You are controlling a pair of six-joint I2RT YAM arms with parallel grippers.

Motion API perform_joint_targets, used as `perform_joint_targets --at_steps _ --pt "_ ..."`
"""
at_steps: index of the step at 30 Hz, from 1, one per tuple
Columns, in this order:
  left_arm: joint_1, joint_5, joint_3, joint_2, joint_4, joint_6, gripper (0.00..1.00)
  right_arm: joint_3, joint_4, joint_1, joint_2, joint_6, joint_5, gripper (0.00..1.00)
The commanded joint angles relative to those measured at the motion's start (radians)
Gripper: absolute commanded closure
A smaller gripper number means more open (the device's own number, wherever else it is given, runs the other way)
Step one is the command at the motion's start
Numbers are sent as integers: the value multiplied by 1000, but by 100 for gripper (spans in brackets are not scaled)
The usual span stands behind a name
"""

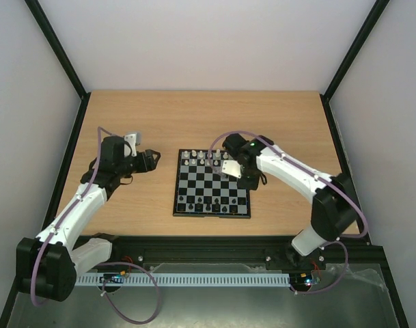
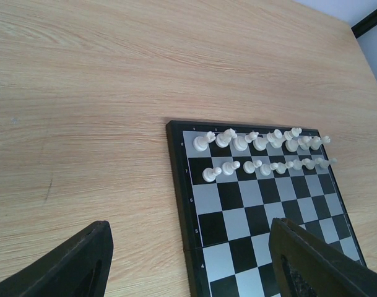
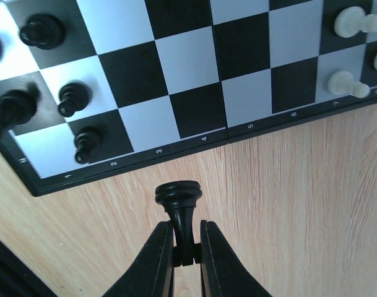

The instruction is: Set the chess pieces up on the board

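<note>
The board lies mid-table. White chess pieces fill its two far rows, and several black chess pieces stand in the near rows. My right gripper hovers at the board's right edge. In the right wrist view it is shut on a black piece, held over the bare wood just off the board's rim. Black pieces and white pieces also show there. My left gripper is open and empty left of the board, its fingers over the bare wood.
Black frame posts and grey walls enclose the wooden table. A black rail runs along the near edge by the arm bases.
</note>
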Motion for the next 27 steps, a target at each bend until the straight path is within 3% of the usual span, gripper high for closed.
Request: perform_joint_targets --at_steps 1,9,21,24,27 --pt "15 35 -12 -8 -1 19 28 30 -21 44 89 -17 155 96" --pt "23 40 -16 -20 -3 27 28 83 6 59 242 -4 217 95" --pt "28 59 -19 -18 -1 29 28 90 28 77 327 17 177 94" --pt "29 61 -19 -16 -1 30 28 90 39 77 333 19 175 90" --pt "30 63 -19 -13 -2 32 28 90 50 77 322 17 174 78"
